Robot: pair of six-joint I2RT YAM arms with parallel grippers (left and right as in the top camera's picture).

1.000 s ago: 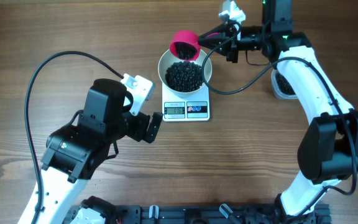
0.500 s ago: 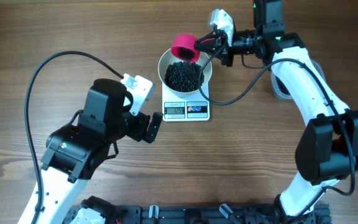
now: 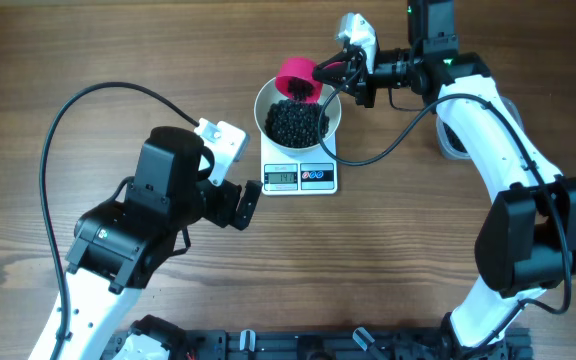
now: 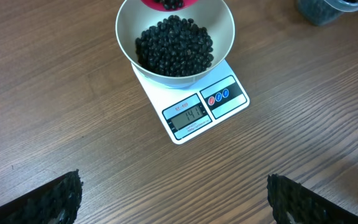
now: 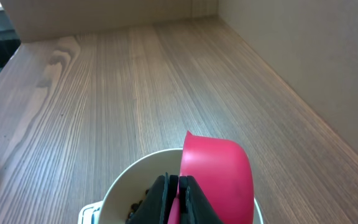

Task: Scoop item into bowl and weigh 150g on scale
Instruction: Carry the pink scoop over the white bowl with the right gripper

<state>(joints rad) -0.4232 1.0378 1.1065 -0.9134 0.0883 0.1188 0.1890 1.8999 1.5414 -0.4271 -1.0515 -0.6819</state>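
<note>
Right end effector [image 3: 336, 70] (scoop [image 3: 297, 78]) at bowl [image 3: 333, 118]

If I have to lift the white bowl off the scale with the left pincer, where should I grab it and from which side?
Pinch the bowl by its thin rim on the left side from above, one finger inside, one outside. The flared wall would likely slip from a side squeeze, and the pink scoop in the right pincer hangs over the far rim.
</note>
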